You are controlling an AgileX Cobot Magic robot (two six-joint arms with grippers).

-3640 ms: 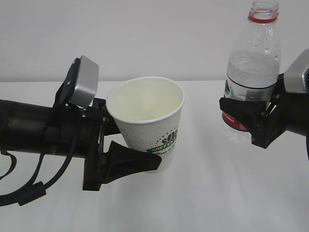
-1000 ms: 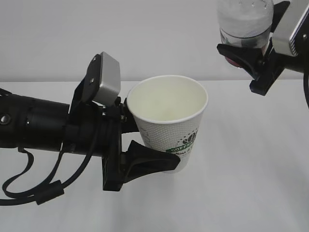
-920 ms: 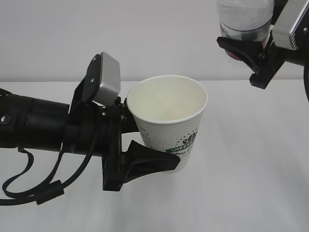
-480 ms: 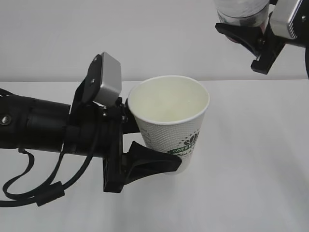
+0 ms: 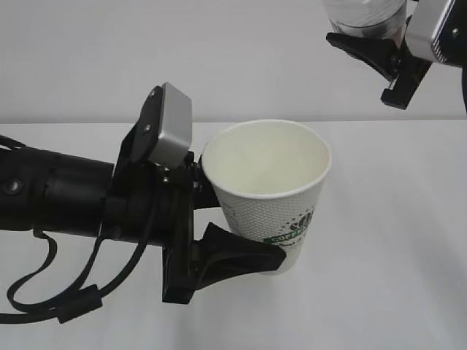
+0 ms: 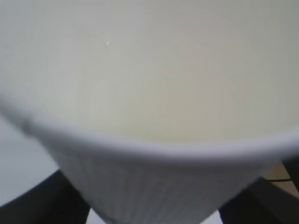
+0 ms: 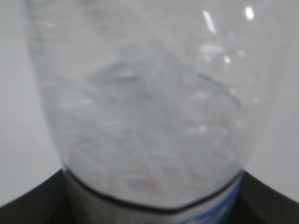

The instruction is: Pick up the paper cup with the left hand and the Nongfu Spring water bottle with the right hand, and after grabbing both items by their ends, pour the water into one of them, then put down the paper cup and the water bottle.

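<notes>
Looking from the exterior view, the cup (image 5: 268,191) is held upright above the white table (image 5: 379,277) by the left hand (image 5: 219,219), whose black fingers are spread to the cup's width and clamped on its lower half. One finger (image 5: 237,257) is seen wrapped across the front, below the green logo. The cup's cream inside is turned toward the camera, and no liquid can be made out in it. A grey plate (image 5: 169,125) sits on top of the wrist, and cables (image 5: 51,288) hang beneath the arm. At the top right corner, the bottle (image 5: 363,16) is gripped by the right hand (image 5: 383,44), well above the cup and to its right; only a clear section of it is shown, the rest being cut off by the frame edge.

From the left wrist view, the frame is filled by the cup's rim (image 6: 154,149) and inside, blurred by closeness, with dark finger shapes at both lower corners pressed against its wall.

From the right wrist view, the clear ribbed bottle (image 7: 149,116) is seen close up, with water (image 7: 154,163) inside. Its lower part is flanked by the dark jaws at the bottom corners, closed on it at a wide spread.
</notes>
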